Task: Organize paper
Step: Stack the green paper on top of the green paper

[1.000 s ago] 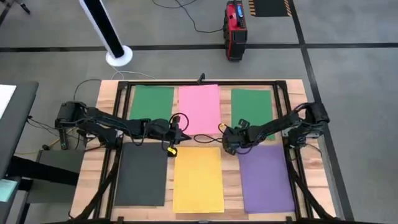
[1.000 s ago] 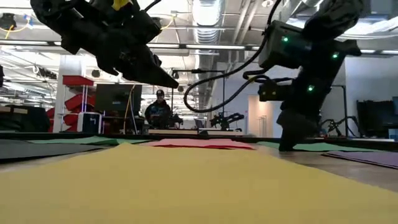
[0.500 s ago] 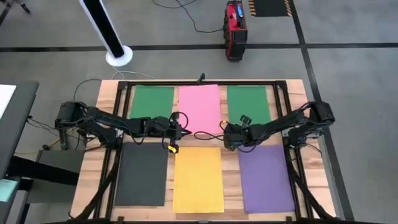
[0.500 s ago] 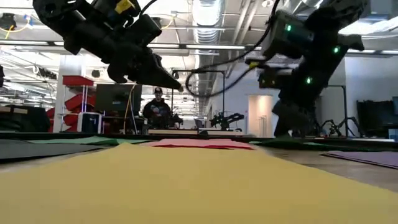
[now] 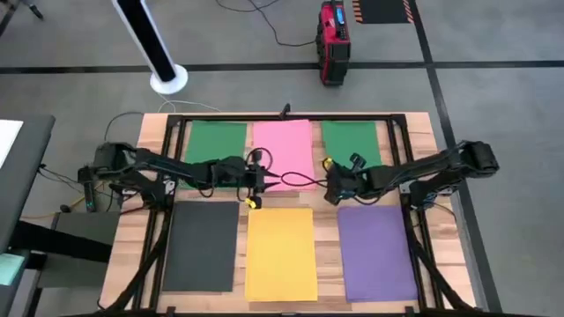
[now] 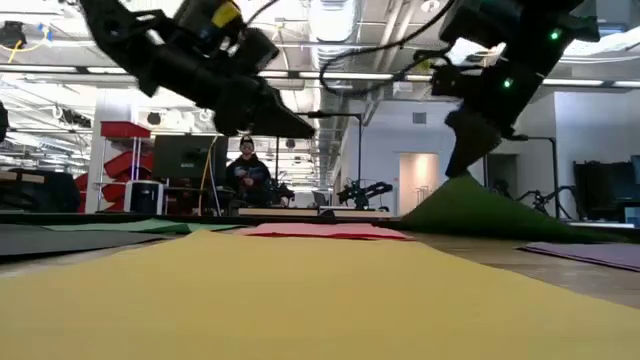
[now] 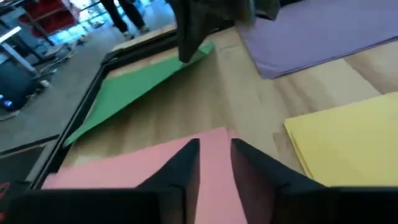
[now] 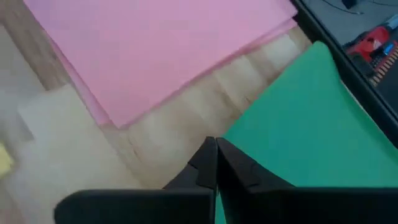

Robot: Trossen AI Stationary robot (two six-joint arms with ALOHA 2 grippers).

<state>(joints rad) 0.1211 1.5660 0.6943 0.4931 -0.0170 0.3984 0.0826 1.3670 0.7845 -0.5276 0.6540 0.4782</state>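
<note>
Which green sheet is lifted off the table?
The right-hand green sheet, in the back row beside the pink sheet. The right claw pinches its near corner and tents it up; the left green sheet lies flat.

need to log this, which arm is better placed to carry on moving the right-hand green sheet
The right. Its gripper is shut on the green sheet, with one corner raised off the table. The left gripper is open above the pink sheet.

The right gripper (image 5: 332, 182) has pinched the right green sheet's (image 5: 352, 141) near corner and lifted it off the table.
</note>
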